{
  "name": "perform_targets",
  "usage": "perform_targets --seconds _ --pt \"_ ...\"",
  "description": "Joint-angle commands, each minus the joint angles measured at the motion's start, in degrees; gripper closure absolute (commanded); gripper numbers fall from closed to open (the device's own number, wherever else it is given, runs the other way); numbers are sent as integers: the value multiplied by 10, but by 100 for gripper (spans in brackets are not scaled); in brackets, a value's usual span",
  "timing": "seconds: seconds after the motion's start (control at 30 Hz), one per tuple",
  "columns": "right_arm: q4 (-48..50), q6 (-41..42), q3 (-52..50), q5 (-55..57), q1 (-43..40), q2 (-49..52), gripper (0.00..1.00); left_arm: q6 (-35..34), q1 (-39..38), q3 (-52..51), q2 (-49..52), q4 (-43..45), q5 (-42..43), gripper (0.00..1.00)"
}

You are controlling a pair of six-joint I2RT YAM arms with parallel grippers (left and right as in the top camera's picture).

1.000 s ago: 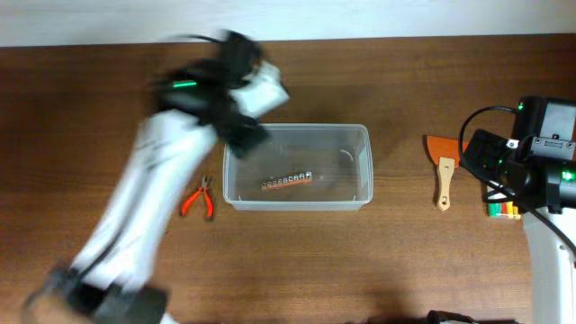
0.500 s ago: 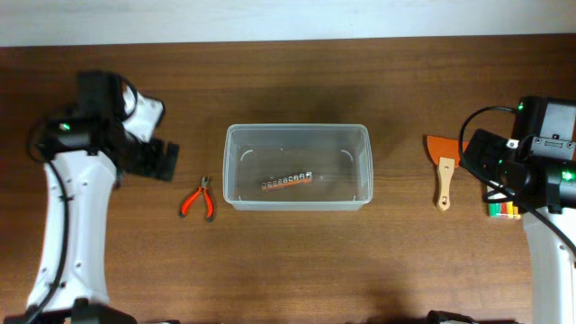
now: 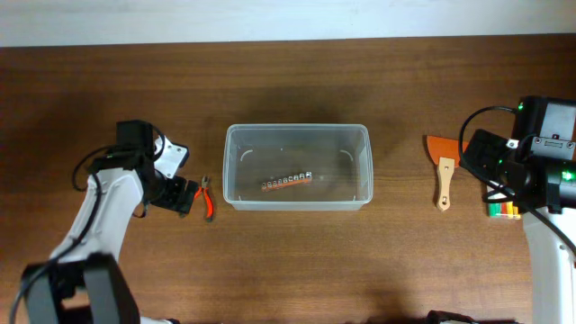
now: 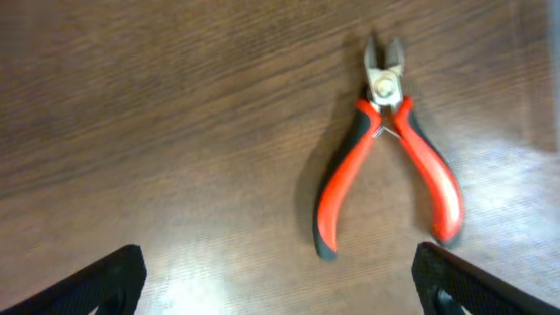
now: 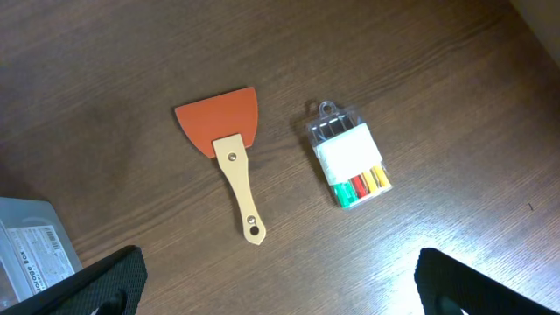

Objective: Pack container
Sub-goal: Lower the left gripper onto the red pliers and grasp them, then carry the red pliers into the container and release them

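The container (image 3: 297,129) sits at the middle of the table (image 3: 297,270), open at the top, its long side running left to right. Inside it, on the floor near the front wall, lies a short strip of small metal pieces (image 3: 286,181).

Just left of the container lie red-handled pliers (image 3: 206,196), nose toward the far edge of the table and handles spread toward the near edge. The left gripper (image 3: 180,193) is at the pliers, on the side away from the container. In the left wrist view its fingers (image 4: 114,280) stand wide apart with nothing between them, and the pliers (image 4: 385,157) lie ahead of them on the wood. One handle tip ends close to the right finger; whether they touch cannot be told.

Right of the container, well apart from it, lies a scraper (image 3: 443,167) with an orange blade and a wooden handle. Further from the container is a pack of markers (image 5: 350,163), partly hidden under the arm in the overhead view. The right gripper (image 5: 280,284) hangs above this spot, fingers spread and empty, with a corner of the container at the lower left of its wrist view.
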Motion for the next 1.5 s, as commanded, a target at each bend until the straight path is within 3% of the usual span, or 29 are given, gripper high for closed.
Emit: perform_targets --seconds 0.0,0.5,0.57,0.73,0.87,1.3,1.47 --pt "0 3 10 -1 -4 1 1 23 1 -8 42 13 5 1" --pt "2 3 10 -1 -4 1 1 23 1 -8 134 44 -22 2" --pt "2 3 10 -1 -4 1 1 23 1 -8 146 44 -24 8" --pt "2 3 10 -8 -4 1 1 23 -5 -8 152 50 -24 42" --pt "2 3 10 -12 -4 1 1 23 -20 -8 152 54 -24 60" --pt "2 3 10 -12 -4 1 1 23 -67 -8 152 69 -24 71" --pt "2 3 10 -12 -4 1 1 23 -67 -8 152 66 -24 83"
